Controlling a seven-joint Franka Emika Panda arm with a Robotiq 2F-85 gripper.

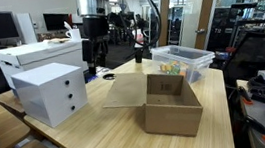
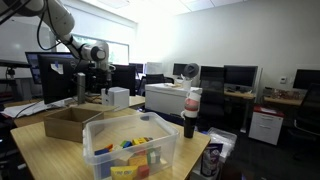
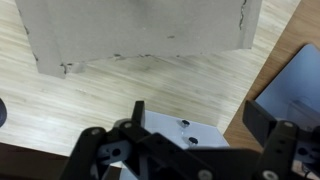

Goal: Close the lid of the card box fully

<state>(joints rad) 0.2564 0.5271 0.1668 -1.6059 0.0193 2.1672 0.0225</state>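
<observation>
my pincer (image 3: 200,118) spread, empty | plain brown corrugated cardboard box (image 1: 172,112) open | flat brown cardboard lid flap (image 1: 124,91) lies outward: likely light, bendy; I'd lift under free edge

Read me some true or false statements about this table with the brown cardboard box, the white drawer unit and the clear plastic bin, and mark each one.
1. The plain brown cardboard box stands open, with its large flat lid folded outward. True.
2. The robot's gripper is shut on the lid. False: in the wrist view its fingers stand apart, with no cardboard between them.
3. The clear plastic bin holds colourful items. True.
4. The white drawer unit sits inside the cardboard box. False: it stands on the wooden table, beside the box.
</observation>
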